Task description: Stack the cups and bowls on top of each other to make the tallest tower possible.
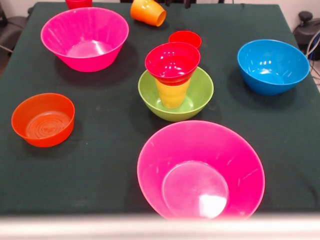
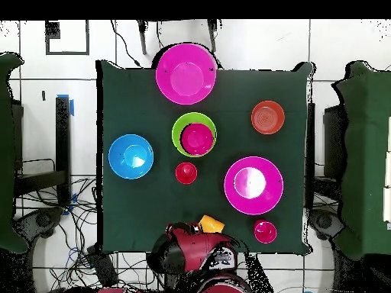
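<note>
1. The tower sits mid-table: lime-green bowl (image 1: 176,95) at the bottom, yellow cup (image 1: 172,92) standing in it mouth up, and a small red bowl (image 1: 172,62) perched upright on the cup, tipped a bit toward the camera
2. A red cup (image 1: 185,38) stands just behind the tower in the front view, mouth up
3. One big pink bowl (image 1: 201,171) is at the near edge, right in front of the tower; the other big pink bowl (image 1: 85,38) is far left
4. The blue bowl (image 1: 273,66) is off to the right, well apart from the tower
5. The see-through orange bowl (image 1: 43,119) with the ringed base sits alone on the left
6. An orange cup (image 1: 148,12) lies on its side at the far edge, and another red piece (image 1: 78,3) pokes in at the top edge, mostly cut off
7. Apart from its fingertips at the top edge of the front view, the arm (image 2: 200,259) only shows in the overhead view, pulled back at the robot's edge of the table (image 1: 100,165). Its gripper is open and doesn't have hold of anything
</note>
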